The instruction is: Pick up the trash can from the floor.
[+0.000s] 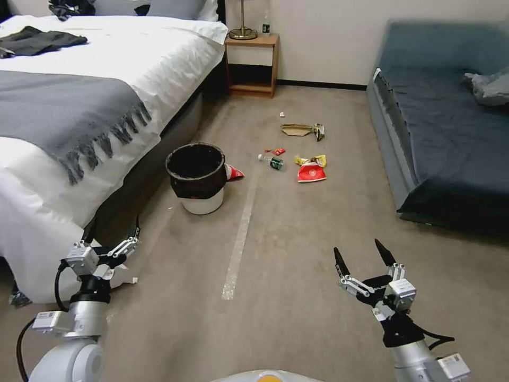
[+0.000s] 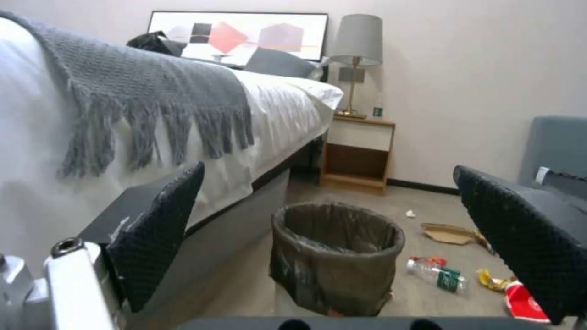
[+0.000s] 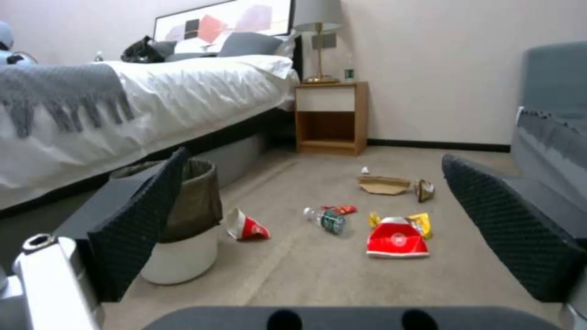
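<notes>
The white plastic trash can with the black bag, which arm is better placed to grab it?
Probably the left. The left gripper hangs open on the white black-bagged trash can's side, nearer than the open right gripper.

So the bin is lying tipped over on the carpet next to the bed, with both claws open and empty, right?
Not tipped: the head view shows the bin standing upright on the carpet beside the bed. The left claw and right claw are indeed open and empty.

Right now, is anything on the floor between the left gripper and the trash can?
Nothing visible. Bare floor lies between the open left gripper and the trash can. The red paper cup lies against its far side.
</notes>
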